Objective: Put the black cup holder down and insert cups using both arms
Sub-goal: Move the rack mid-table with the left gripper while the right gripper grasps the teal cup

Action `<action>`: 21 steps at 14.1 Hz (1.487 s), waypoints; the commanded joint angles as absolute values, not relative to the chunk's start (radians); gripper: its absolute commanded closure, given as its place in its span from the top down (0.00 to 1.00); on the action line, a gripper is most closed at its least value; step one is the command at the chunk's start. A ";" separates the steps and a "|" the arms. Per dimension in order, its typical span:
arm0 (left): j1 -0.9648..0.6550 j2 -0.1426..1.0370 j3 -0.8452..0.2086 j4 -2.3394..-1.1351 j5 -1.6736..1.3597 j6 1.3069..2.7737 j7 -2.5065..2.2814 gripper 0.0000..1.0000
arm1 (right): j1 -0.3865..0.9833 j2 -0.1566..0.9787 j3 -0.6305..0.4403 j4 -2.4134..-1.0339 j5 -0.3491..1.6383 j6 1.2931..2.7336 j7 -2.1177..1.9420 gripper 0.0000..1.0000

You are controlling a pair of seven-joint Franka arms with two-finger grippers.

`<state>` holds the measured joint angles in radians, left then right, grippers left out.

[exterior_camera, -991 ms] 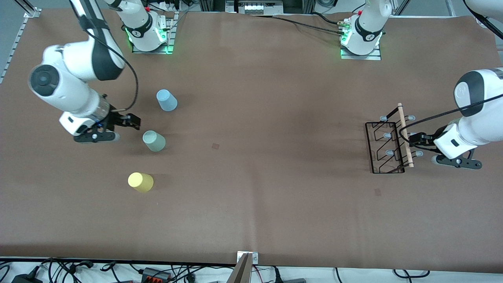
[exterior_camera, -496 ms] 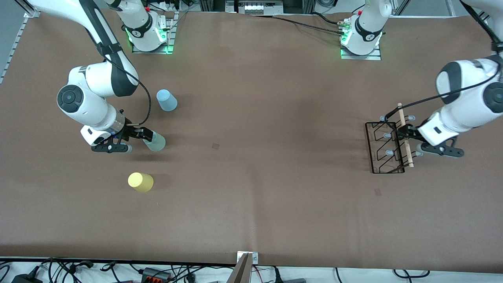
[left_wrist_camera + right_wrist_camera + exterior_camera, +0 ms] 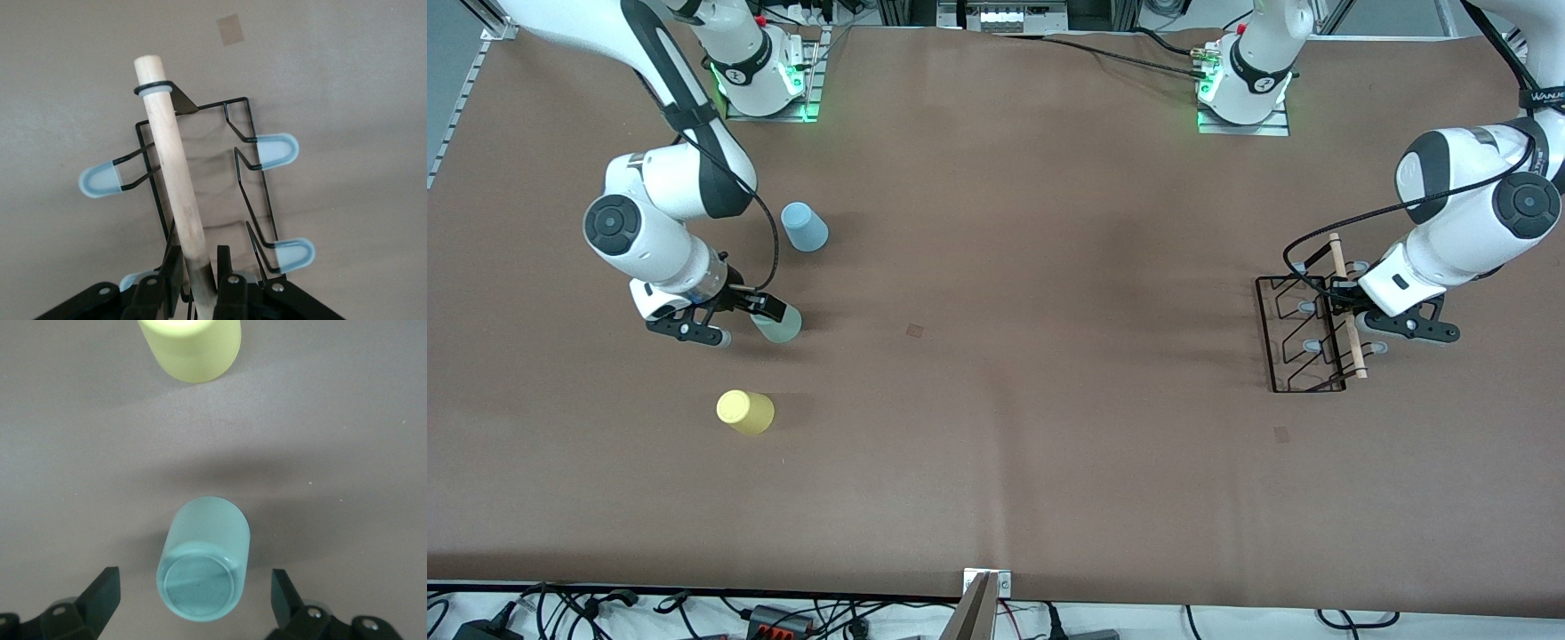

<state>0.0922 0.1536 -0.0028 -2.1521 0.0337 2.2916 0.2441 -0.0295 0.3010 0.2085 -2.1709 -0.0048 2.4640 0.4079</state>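
Left hand (image 3: 198, 277): now closing on the black cup holder's (image 3: 1303, 333) wooden handle, near the desk's (image 3: 996, 444) left-arm edge.
Right hand (image 3: 193, 603): still moving down toward the green cup (image 3: 203, 560), wide open.
Meaning: lifting looks nearly ready.

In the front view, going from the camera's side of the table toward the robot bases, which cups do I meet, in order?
Yellow plastic cup → pale green plastic cup, approached by the open right gripper → light blue plastic cup.

White jointed arms (image 3: 663, 191), black joint bands, black cables, black pincers.
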 commanded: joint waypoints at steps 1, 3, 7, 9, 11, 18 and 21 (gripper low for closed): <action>0.098 0.129 -0.009 -2.175 0.043 2.293 0.245 0.18 | -0.029 0.307 0.212 -2.233 -0.006 2.565 0.430 1.00; 0.098 0.123 -0.011 -2.158 0.043 2.286 0.252 0.15 | -0.029 0.318 0.212 -2.233 -0.006 2.572 0.431 1.00; 0.091 0.084 -0.073 -2.024 0.041 2.086 0.232 0.12 | -0.031 0.328 0.212 -2.233 -0.006 2.572 0.431 1.00; 0.087 0.094 -0.167 -1.927 0.043 1.984 0.128 0.10 | -0.031 0.328 0.212 -2.233 -0.006 2.574 0.431 1.00; 0.087 0.107 -0.256 -1.873 0.043 1.965 -0.001 0.09 | -0.031 0.328 0.212 -2.232 -0.006 2.574 0.431 1.00; -0.020 0.261 -0.492 -1.758 0.044 1.974 -0.386 0.10 | -0.032 0.327 0.212 -2.230 -0.005 2.566 0.433 0.00; -0.139 0.349 -0.492 -1.703 0.046 1.988 -0.555 0.10 | -0.032 0.325 0.213 -2.229 -0.005 2.565 0.430 0.00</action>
<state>-0.0860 0.2679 -0.4884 -1.7948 0.0336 2.0036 -0.4616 -0.0300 0.3316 0.2082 -2.2191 -0.0048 2.5549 0.4210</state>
